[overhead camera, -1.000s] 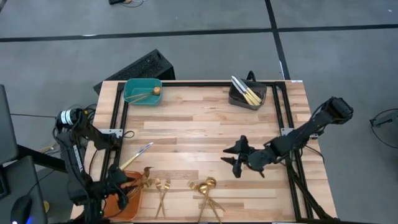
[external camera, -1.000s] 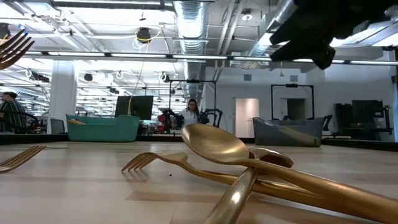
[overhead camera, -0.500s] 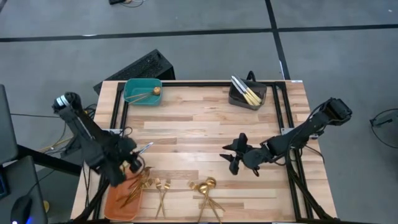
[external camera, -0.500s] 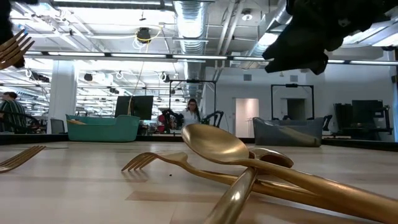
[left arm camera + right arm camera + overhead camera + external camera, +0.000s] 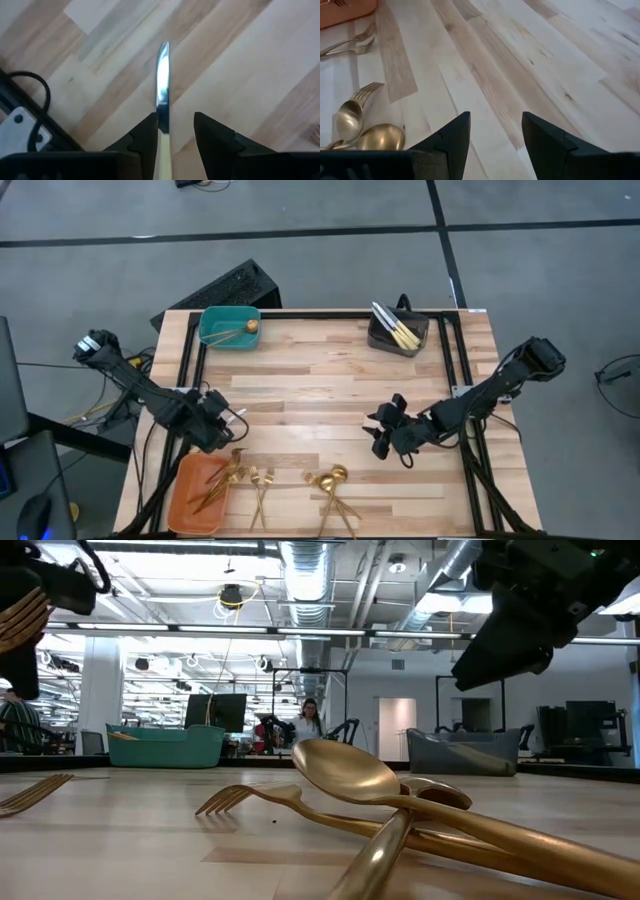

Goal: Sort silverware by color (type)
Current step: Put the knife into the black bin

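Wood surface (image 5: 330, 380), lower left: our left hand (image 5: 170, 132) hovering open over a knife (image 5: 162, 80).
Right hand (image 5: 492, 137) gapes empty; we'd centre w/ the handle before lifting.

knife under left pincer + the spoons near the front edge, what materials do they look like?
Knife: blade looks like polished steel, mirror-bright with reflections; handle pale, material unclear. Spoons: likely gold-coloured metal with a satin sheen, soft highlights on the bowls; plating or solid, can't tell.
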`<action>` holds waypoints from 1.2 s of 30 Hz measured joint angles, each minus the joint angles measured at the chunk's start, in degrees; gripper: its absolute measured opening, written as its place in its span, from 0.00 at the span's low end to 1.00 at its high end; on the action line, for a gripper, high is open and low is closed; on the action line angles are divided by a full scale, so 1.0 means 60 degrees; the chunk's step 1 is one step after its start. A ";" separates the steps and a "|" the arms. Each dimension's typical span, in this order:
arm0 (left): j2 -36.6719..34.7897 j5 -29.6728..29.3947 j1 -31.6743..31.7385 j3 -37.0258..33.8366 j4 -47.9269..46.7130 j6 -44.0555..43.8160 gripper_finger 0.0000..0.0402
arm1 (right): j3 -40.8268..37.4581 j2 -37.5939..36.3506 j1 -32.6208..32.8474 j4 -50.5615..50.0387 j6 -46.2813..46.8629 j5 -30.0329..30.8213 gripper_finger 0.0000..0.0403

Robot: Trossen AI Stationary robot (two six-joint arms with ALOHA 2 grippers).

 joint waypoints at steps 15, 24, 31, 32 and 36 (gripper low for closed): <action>0.0909 0.0899 0.2564 0.0004 0.1821 0.2919 0.28 | 0.0000 -0.0001 -0.0079 -0.0194 -0.0284 -0.0025 0.51; 0.2820 0.2051 0.3052 0.0004 0.1533 0.3173 0.28 | 0.0000 0.0000 -0.0007 -0.0450 -0.0284 -0.0004 0.51; 0.3611 0.2430 0.3044 0.0004 0.1336 0.3063 0.28 | 0.0000 -0.0004 0.0118 -0.0562 -0.0280 0.0076 0.51; 0.3689 0.2431 0.3044 0.0006 0.1309 0.3061 0.28 | 0.0000 -0.0001 0.0120 -0.0568 -0.0280 0.0076 0.51; 0.4070 0.2442 0.3044 0.0004 0.0970 0.3050 0.28 | 0.0000 -0.0004 0.0125 -0.0578 -0.0280 0.0080 0.51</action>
